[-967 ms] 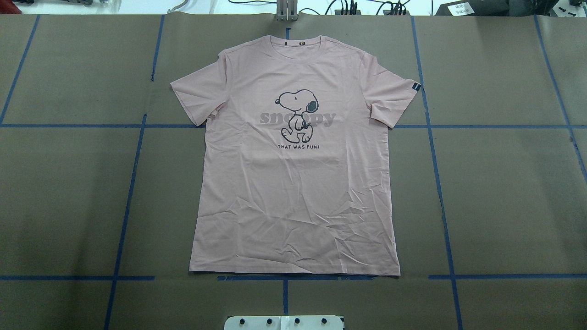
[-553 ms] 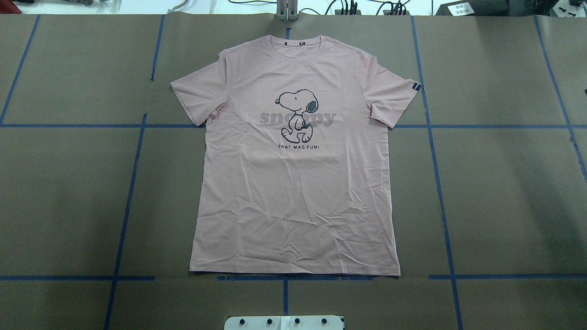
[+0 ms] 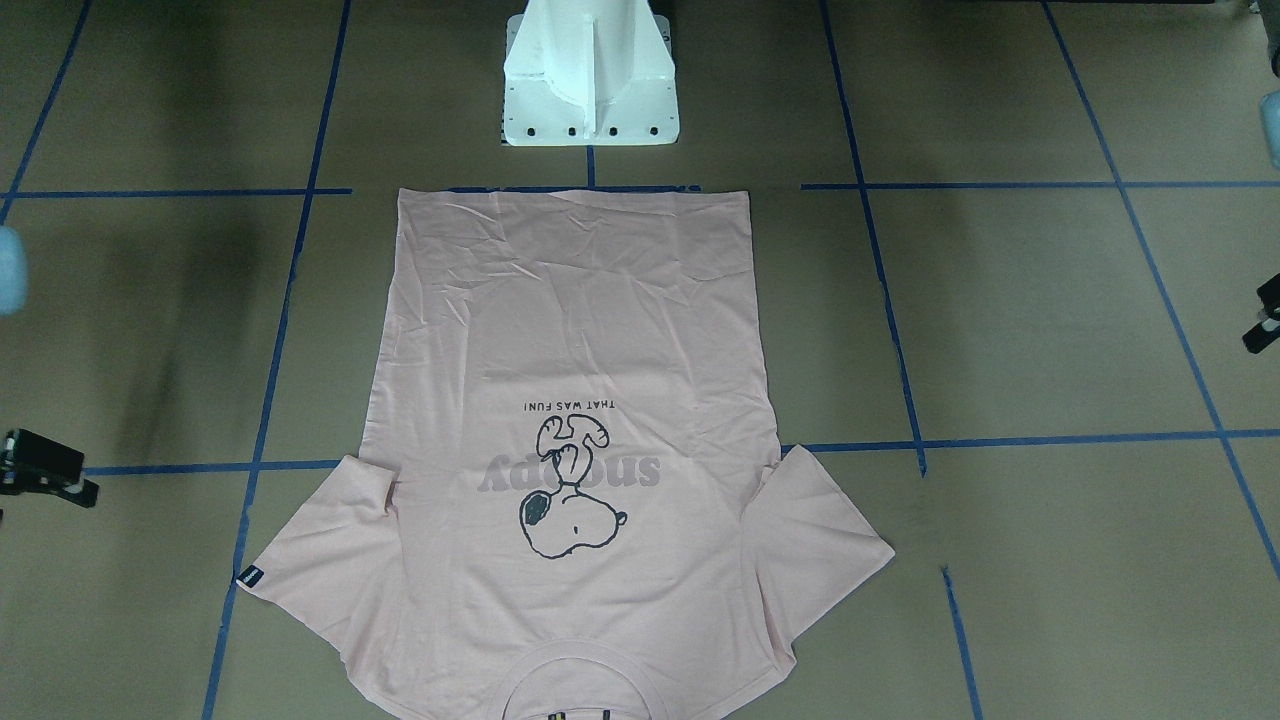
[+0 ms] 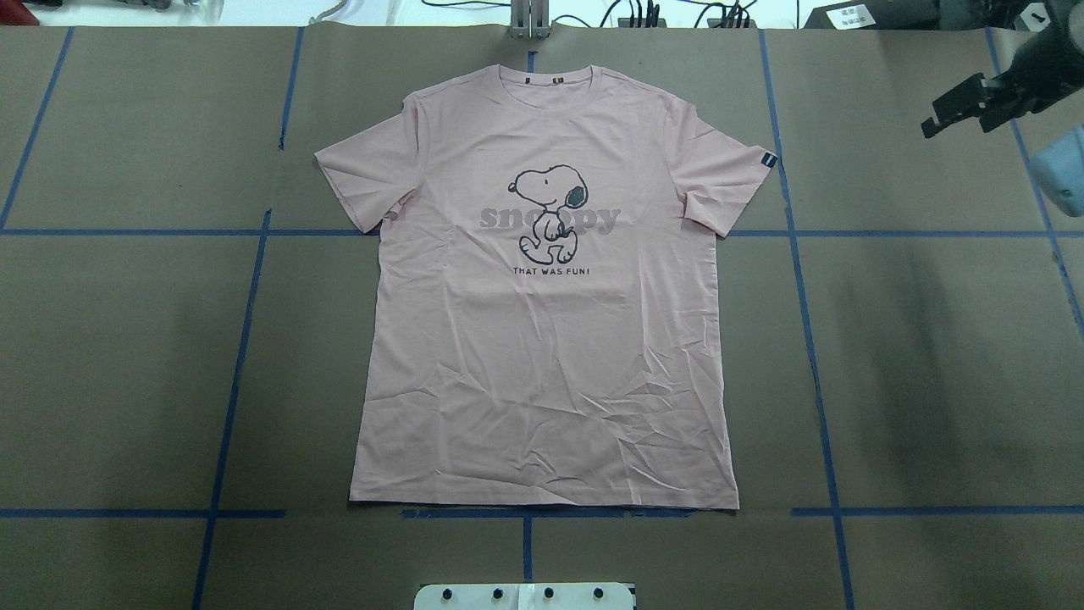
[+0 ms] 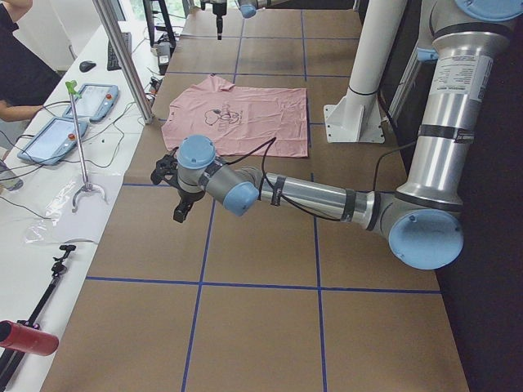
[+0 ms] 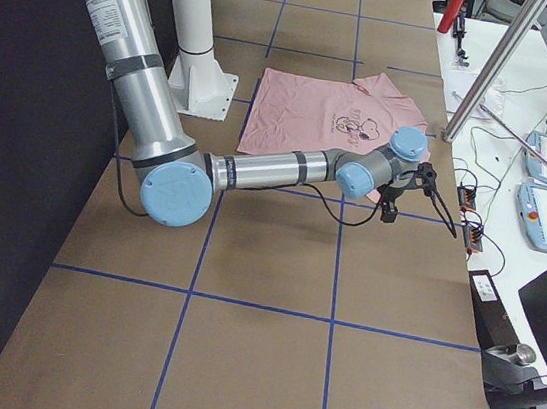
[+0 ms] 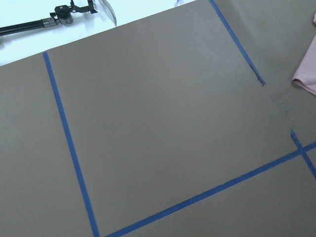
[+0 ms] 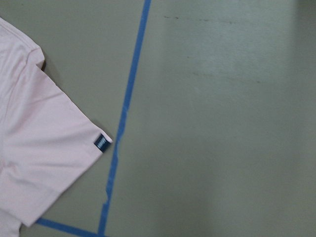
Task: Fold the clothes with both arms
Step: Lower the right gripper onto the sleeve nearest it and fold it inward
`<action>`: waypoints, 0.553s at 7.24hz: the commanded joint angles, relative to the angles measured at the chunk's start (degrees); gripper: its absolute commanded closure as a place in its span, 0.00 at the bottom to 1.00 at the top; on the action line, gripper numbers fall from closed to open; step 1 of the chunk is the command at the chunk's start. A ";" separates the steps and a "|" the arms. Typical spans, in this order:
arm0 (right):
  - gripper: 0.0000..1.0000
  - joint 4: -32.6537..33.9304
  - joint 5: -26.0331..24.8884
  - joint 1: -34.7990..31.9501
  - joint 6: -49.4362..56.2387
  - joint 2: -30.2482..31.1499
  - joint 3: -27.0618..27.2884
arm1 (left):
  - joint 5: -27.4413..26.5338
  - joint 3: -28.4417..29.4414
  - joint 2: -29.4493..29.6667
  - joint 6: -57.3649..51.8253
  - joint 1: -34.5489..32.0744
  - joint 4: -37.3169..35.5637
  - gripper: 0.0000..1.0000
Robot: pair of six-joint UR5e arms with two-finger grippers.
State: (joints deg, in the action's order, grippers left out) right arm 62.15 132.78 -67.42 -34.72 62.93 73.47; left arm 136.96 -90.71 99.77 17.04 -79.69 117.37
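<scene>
The pale pink T-shirt [image 4: 542, 339] lies flat and spread out, print side up, collar at the far edge; it also shows in the front view [image 3: 570, 330]. Its black sleeve tag [image 4: 767, 159] shows in the right wrist view [image 8: 101, 144]. My right gripper [image 4: 955, 119] hovers open and empty beyond the tagged sleeve, far right. My left gripper [image 3: 1258, 318] is cut off by the frame edge, open and empty, well off the other sleeve; the overhead view does not show it. The left wrist view shows only a sleeve tip [image 7: 306, 79].
The table is brown paper with a blue tape grid [image 4: 804, 280]. The white pedestal base [image 3: 590, 90] stands at the near edge by the shirt hem. A metal post [image 4: 529, 17] is beyond the collar. Tablets [image 5: 57, 135] and a person are on the operators' side.
My right gripper has come into the overhead view at the top right. The T-shirt has not moved.
</scene>
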 commanded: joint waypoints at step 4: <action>0.01 -9.68 -11.21 9.93 -9.84 -10.02 -13.52 | -3.55 0.53 3.67 7.22 3.49 0.85 0.00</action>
State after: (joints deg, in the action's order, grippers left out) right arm 52.80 123.10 -58.27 -44.51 53.79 62.08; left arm 133.54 -90.16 103.05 23.95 -76.32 118.26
